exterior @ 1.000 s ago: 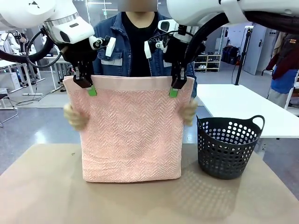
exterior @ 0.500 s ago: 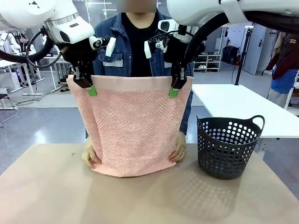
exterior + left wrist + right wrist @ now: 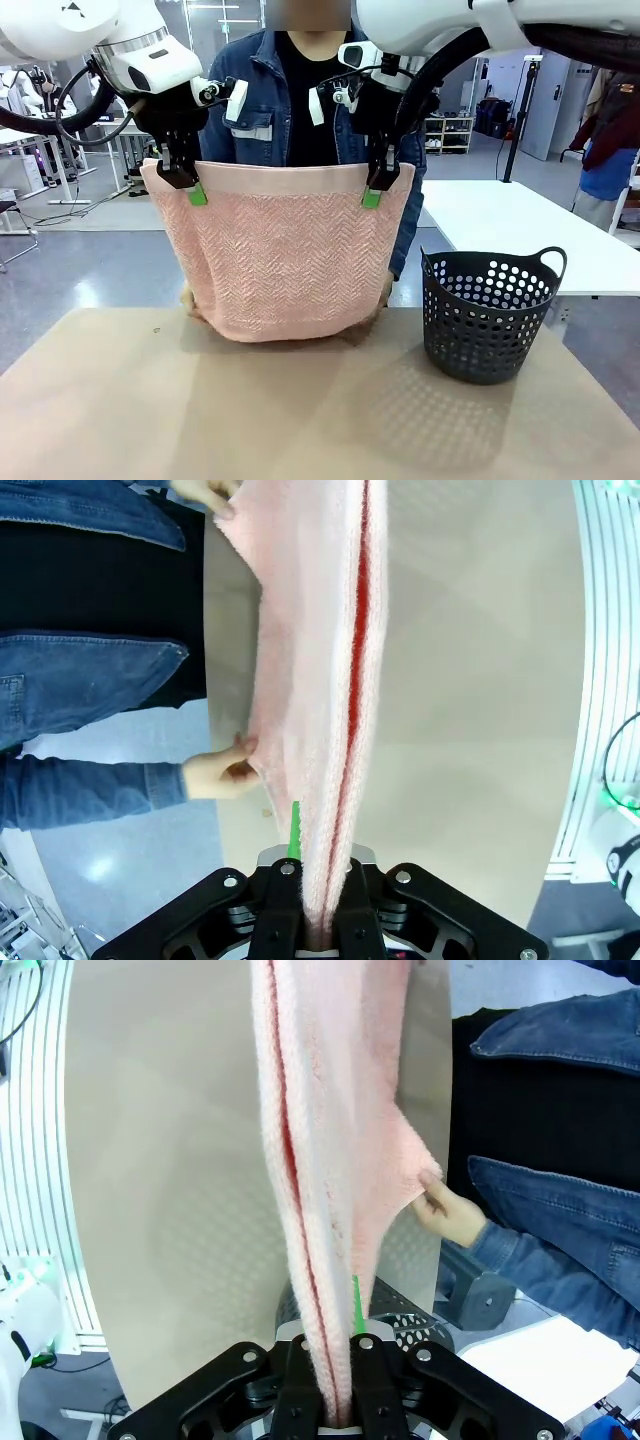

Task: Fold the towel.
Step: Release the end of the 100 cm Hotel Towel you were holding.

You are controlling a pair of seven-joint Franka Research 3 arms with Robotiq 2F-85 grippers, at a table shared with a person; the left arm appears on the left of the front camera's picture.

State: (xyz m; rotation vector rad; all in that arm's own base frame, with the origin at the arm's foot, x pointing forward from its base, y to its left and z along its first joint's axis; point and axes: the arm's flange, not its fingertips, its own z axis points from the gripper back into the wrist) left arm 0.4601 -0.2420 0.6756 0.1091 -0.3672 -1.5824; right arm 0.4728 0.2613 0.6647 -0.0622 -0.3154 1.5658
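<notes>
Towel [image 3: 280,250], salmon pink with a herringbone weave, hangs as a doubled sheet above the far half of the desk [image 3: 300,420]. High over the desk, the left gripper [image 3: 190,186] is clamped on one top corner. The right gripper [image 3: 374,190] is clamped on the other, and the smooth band runs level between them. At the desk's far edge a person [image 3: 300,100] in a denim jacket pinches the lower corners, one hand [image 3: 215,775] on each side, the other hand [image 3: 452,1212] likewise, holding the bottom hem low over the desk. A black basket [image 3: 487,315] stands on the desk's right side.
</notes>
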